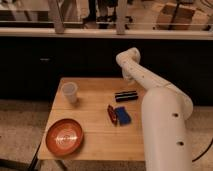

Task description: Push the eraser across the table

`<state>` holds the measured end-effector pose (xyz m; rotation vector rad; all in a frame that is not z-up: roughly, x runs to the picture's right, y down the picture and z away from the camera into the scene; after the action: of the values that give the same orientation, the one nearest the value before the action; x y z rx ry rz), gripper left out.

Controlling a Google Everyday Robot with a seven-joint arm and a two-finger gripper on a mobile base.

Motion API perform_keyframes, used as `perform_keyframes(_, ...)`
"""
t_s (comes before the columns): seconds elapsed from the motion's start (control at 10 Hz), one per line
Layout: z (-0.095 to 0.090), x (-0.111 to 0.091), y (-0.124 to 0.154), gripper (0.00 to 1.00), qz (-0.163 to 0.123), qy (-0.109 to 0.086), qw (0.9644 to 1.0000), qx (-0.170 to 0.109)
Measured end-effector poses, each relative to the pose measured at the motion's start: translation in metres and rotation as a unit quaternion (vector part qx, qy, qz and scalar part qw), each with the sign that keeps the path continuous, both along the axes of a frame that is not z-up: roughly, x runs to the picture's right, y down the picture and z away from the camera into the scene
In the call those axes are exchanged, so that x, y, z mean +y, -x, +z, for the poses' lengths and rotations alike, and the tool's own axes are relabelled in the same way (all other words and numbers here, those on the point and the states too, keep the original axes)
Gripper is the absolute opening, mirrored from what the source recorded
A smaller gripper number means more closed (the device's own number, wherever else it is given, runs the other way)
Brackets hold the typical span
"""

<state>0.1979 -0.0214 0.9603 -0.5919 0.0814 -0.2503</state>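
The light-brown wooden table [95, 132] stands in the middle of the camera view. A black oblong block, apparently the eraser [126, 95], lies on the table's right half near the far edge. A blue block [122, 115] with a red strip [112, 114] beside it lies just in front of it. My white arm rises from the lower right and bends above the table's far edge. My gripper [128, 76] hangs at the arm's end, above and just behind the eraser and apart from it.
A clear plastic cup [70, 92] stands at the table's far left. An orange-red plate [65, 136] lies at the near left corner. A dark low wall with a railing runs behind the table. My arm's thick link covers the table's right edge.
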Motion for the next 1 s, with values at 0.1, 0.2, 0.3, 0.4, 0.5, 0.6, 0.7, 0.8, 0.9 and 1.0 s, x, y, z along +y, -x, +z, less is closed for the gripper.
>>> perform_keyframes(0.1,-0.001,-0.001,-0.017,0.0,0.019,0.002,0.9998,0.004)
perform_keyframes(0.2,-0.002,-0.002,-0.029,0.0,0.031,0.003,0.9995,0.007)
perform_keyframes(0.3,-0.003,-0.001,-0.037,0.0,0.04,0.006,0.9992,0.005)
perform_keyframes(0.4,-0.004,0.005,-0.051,0.0,0.053,0.008,0.9986,-0.004)
perform_keyframes(0.5,-0.004,0.011,-0.057,0.0,0.057,0.01,0.9983,-0.009)
perform_keyframes(0.6,-0.004,0.019,-0.064,0.0,0.063,0.009,0.9978,-0.021)
perform_keyframes(0.7,-0.004,0.029,-0.067,0.0,0.062,0.008,0.9974,-0.036)
perform_keyframes(0.8,-0.005,0.04,-0.068,0.0,0.055,0.008,0.9972,-0.05)
perform_keyframes(0.9,-0.005,0.044,-0.069,0.0,0.044,0.005,0.9976,-0.053)
perform_keyframes(1.0,-0.004,0.049,-0.066,0.0,0.034,0.004,0.9977,-0.059)
